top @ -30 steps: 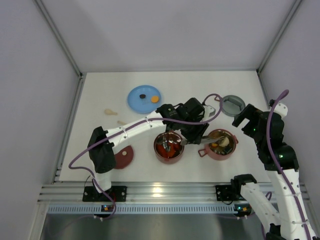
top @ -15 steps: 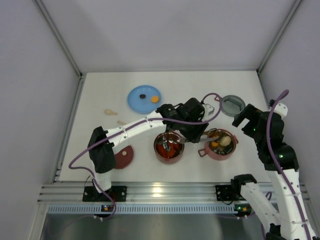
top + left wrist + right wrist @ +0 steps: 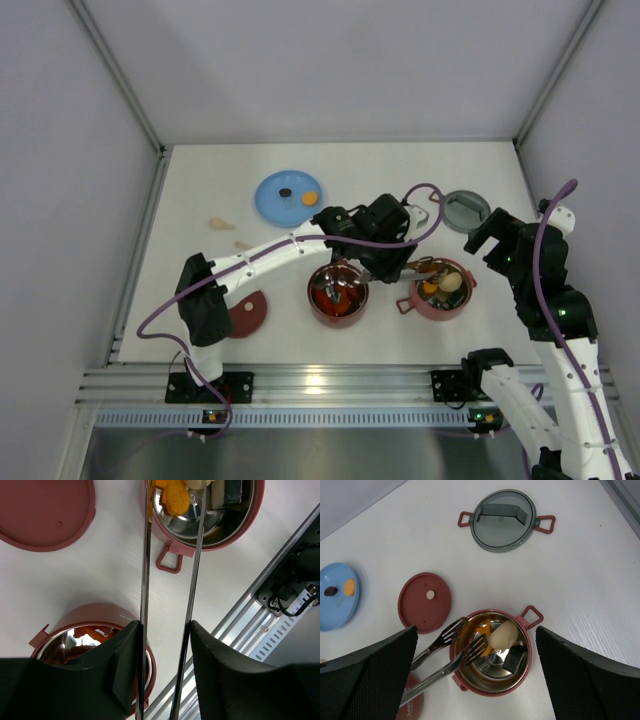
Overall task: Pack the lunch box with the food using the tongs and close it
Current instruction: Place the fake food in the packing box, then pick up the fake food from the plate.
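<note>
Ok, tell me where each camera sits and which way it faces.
Top external: above, behind the bases, facing down at the table; left arm, right arm show.
Left wrist: on the left arm, facing along the tongs to a handled bowl; left pincer shows.
Right wrist: on the right arm, facing down at that bowl and the grey lid; open right pincer shows.
Shared: wrist views both show tongs and bowl.

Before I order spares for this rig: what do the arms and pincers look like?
Left arm and right arm: white links, black joints, each trailing a purple cable. Left pincer is smooth black; right pincer is mesh-textured black.
</note>
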`<action>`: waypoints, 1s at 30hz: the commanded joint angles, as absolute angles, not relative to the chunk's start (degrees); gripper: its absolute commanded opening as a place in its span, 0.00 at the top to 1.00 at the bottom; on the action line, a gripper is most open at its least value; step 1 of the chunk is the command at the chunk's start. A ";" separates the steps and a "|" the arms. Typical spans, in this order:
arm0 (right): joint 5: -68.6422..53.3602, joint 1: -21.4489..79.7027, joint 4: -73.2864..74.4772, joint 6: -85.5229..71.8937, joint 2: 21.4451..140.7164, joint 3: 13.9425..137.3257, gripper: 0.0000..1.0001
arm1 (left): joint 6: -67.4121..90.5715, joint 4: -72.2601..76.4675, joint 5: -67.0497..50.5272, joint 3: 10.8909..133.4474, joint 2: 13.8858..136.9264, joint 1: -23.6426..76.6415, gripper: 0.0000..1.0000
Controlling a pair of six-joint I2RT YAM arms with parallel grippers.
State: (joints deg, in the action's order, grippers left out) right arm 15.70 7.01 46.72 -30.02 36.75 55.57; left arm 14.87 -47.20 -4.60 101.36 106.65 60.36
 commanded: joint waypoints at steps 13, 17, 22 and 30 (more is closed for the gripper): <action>15.38 6.42 47.02 -29.62 35.95 56.43 0.00 | 13.45 -47.11 -5.89 105.65 105.74 60.73 0.54; 15.38 6.42 47.11 -29.62 35.95 56.86 0.01 | 13.54 -45.70 -6.15 104.94 102.49 60.73 0.54; 15.38 6.42 47.20 -29.62 36.04 57.13 0.00 | 14.24 -45.79 -3.17 105.47 97.83 60.47 0.54; 15.12 6.42 46.85 -29.53 36.30 57.04 0.00 | 19.32 -49.82 14.38 105.47 91.06 54.42 0.54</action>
